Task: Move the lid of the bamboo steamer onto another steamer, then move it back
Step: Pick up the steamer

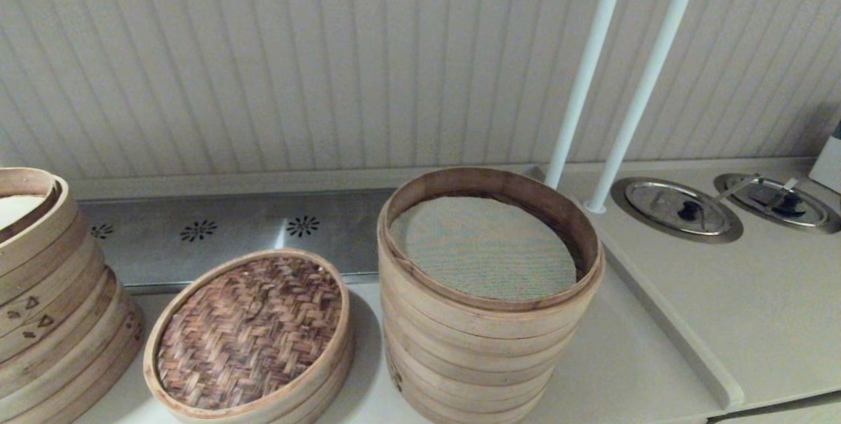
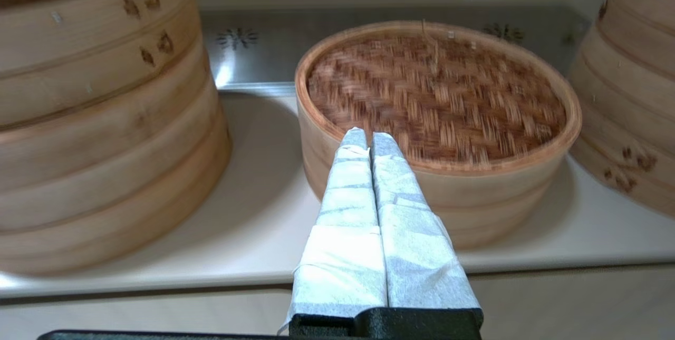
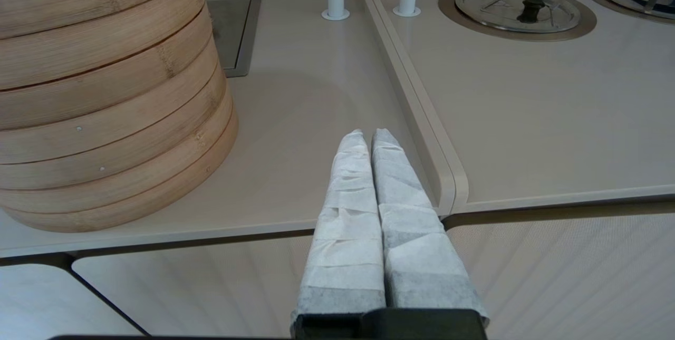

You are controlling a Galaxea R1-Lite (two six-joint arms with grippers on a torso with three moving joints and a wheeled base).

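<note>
Nearest the lens in the left wrist view: left gripper (image 2: 367, 137), two white-taped fingers pressed together, nothing between them, tips just short of the near rim of the round bamboo steamer lid (image 2: 437, 98) with its dark brown herringbone-woven top and pale hoop rim. Not touching it, as far as can be told. Lid seated on a low pale bamboo tray (image 2: 474, 208) on the cream countertop (image 2: 253, 213), small loop handle toward the far side of the weave.

In the head view, same lid (image 1: 251, 329) low and left of centre, between a stack of pale steamer rings with small triangle marks (image 1: 46, 306) on the left and the tall stack of pale bamboo steamer rings (image 1: 486, 319) with darker inner rim and grey-green mesh liner on the right. Tall stack uncovered, mesh fully exposed.

Right gripper (image 3: 369, 139) also closed on nothing, taped fingers side by side, held near the counter's front edge, beside the tall stack (image 3: 105, 92) but well clear of it. Two round steel lids (image 1: 680, 209) set into the raised counter farther right.
</note>
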